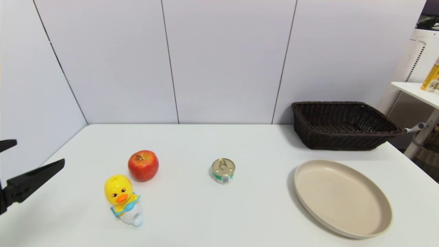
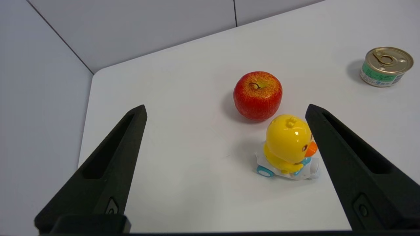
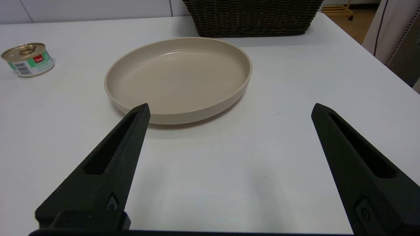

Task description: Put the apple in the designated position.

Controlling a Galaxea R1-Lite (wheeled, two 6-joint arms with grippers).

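Hovering at the counter's [image 1: 192, 219] left edge, the left gripper [image 1: 37, 154] has its fingers spread wide and grasps nothing. Ahead of it sits the apple [image 1: 143, 165], upright on the bare white surface, stem up, well apart from the fingertips. A yellow duck toy [image 1: 122, 199] stands just beside the apple on the robot's side, so close that I cannot tell if they touch; in the left wrist view it lies partly between the gripper and the apple. A small tin can [image 1: 223, 170] rests farther right, near the middle. The right gripper [image 3: 229, 108] hangs spread and empty over bare counter, just short of the beige plate [image 1: 374, 185]. A dark wicker basket [image 1: 343, 125] sits behind the plate.
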